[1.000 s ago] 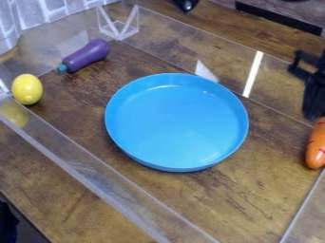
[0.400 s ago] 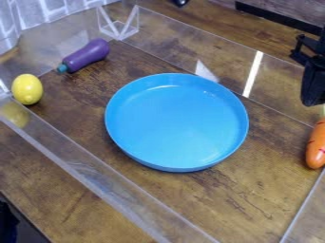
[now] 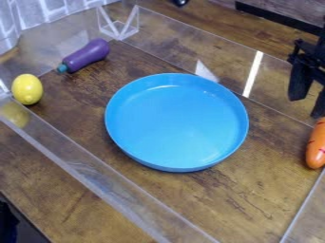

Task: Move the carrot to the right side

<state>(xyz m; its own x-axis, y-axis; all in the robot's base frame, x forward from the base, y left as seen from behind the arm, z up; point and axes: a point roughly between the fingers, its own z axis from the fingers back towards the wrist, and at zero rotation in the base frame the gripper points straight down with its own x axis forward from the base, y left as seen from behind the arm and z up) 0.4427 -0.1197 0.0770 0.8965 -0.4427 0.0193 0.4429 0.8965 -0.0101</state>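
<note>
Seeing my pincer (image 3: 306,84) now spread and still hovering above the carrot (image 3: 316,145) at the frame's right edge, I judge the move not yet done.

Carrot (image 3: 316,146) right of plate (image 3: 177,121); lemon (image 3: 27,89) left.

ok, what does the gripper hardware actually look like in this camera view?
Only part of it shows, cut off by the right edge. The gripper is matte black throughout: a blocky body at the top with narrow, straight, bar-like fingers running down from it. No cables, labels or coloured markings are visible. The rest of the arm is out of frame.
</note>
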